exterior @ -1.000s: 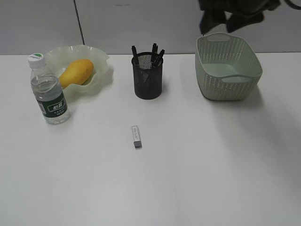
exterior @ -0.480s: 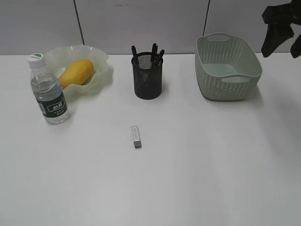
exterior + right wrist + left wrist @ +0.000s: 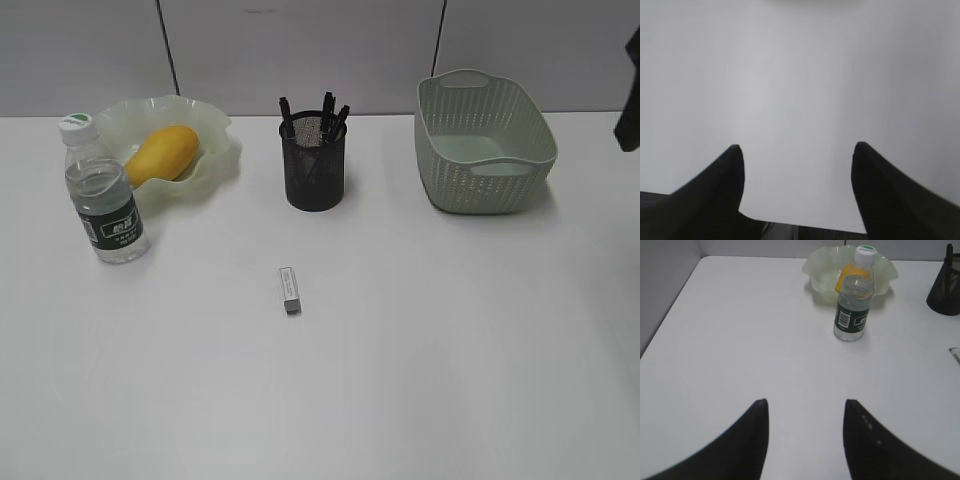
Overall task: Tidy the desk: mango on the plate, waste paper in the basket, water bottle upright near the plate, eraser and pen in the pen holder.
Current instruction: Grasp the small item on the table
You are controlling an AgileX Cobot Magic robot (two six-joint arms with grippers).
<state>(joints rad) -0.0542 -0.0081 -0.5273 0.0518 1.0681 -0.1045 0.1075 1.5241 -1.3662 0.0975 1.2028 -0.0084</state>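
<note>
**Right arm clears the basket; eraser is the last item out**

Right arm, above the basket [image 3: 485, 140] a second ago, now shows only as a dark sliver at the exterior view's right edge. Nothing else has shifted.

Right gripper [image 3: 796, 150]: fingers spread, empty, over bare desk [image 3: 450, 350]. Left gripper [image 3: 805, 407]: likewise spread and empty.

Mango [image 3: 160, 153] lies in the plate [image 3: 215, 125]. Water bottle [image 3: 104, 192] stands upright just beside it. Pens [image 3: 328, 108] stand in the pen holder [image 3: 315, 165]. Waste paper not visible; basket interior only partly seen.

Eraser [image 3: 289, 289] lies on the desk in front of the holder. Judged remaining: eraser into holder.
</note>
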